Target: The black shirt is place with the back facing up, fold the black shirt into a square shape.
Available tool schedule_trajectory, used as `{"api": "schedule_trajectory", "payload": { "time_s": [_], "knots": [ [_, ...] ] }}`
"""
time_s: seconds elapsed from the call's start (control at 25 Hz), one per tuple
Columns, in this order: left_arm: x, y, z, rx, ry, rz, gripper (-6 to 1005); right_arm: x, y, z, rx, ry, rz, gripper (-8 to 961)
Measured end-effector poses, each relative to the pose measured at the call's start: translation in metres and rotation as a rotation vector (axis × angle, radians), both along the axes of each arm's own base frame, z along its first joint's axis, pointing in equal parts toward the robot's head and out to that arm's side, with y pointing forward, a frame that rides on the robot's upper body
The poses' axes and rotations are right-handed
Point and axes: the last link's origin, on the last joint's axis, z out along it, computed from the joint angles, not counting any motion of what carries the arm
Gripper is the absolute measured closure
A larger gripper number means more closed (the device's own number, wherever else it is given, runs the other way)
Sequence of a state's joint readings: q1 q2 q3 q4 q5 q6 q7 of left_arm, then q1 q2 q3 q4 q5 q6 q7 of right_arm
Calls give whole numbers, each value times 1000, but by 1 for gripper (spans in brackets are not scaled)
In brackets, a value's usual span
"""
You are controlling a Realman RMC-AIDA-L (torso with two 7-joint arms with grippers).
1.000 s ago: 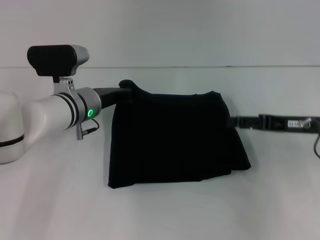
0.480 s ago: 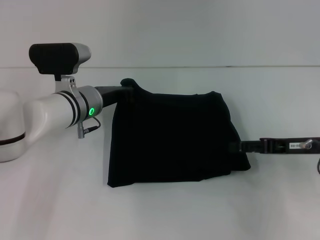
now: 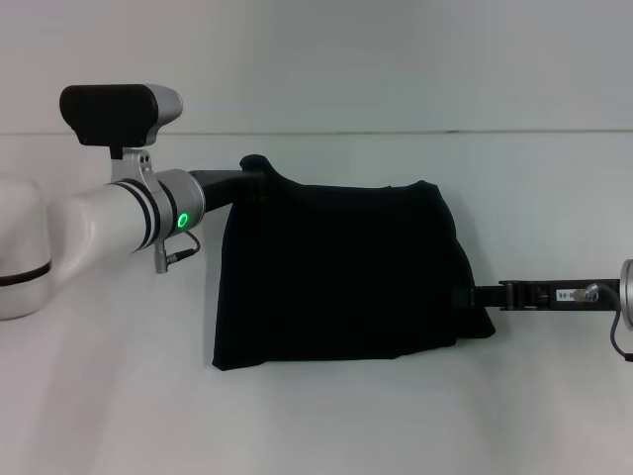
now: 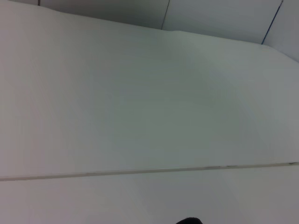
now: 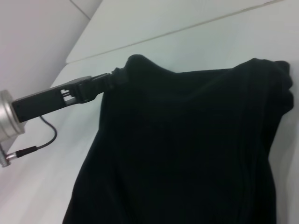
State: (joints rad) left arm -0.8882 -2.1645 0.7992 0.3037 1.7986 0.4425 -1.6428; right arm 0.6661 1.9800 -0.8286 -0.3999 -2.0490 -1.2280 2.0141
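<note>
Black shirt (image 3: pixel 341 277): folded to a rough rectangle, lying at the centre of the head frame on the white worktop (image 3: pixel 326 426). Its upper left corner is raised into a small peak; the lower edge runs nearly straight, and the right side slopes outward toward the lower right.

Left gripper (image 3: pixel 259 181): at the shirt's upper left corner, clamped on the raised fabric. The white left arm enters from the left edge of the head frame, with a green light lit on its wrist.

Right gripper (image 3: pixel 465 296): at the shirt's lower right edge, touching the fabric; whether its fingers are closed cannot be told from the head view.

Right wrist view: shows the shirt (image 5: pixel 187 149) close up, filling the lower right of the frame, with soft vertical folds, and the left gripper (image 5: pixel 117 77) pinching the peaked corner at upper left.

Left wrist view: shows only bare white surface, a thin seam line, and a sliver of dark fabric (image 4: pixel 189 220) at the bottom edge.
</note>
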Motion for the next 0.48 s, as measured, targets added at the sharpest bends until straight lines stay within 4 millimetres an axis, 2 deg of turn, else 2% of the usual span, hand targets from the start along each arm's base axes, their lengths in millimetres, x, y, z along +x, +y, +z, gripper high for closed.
{"api": "schedule_trajectory", "payload": {
  "time_s": [0.16, 0.36, 0.48],
  "knots": [
    [0, 0, 0, -1, -1, 0, 979, -1, -1, -3, -1, 4, 9, 611],
    [-1, -1, 0, -1, -1, 1, 980, 2, -5, -4, 0, 12, 5, 846],
    [-1, -1, 0, -1, 0, 1, 980, 6, -7, -2, 9, 17, -10, 904]
  ]
}}
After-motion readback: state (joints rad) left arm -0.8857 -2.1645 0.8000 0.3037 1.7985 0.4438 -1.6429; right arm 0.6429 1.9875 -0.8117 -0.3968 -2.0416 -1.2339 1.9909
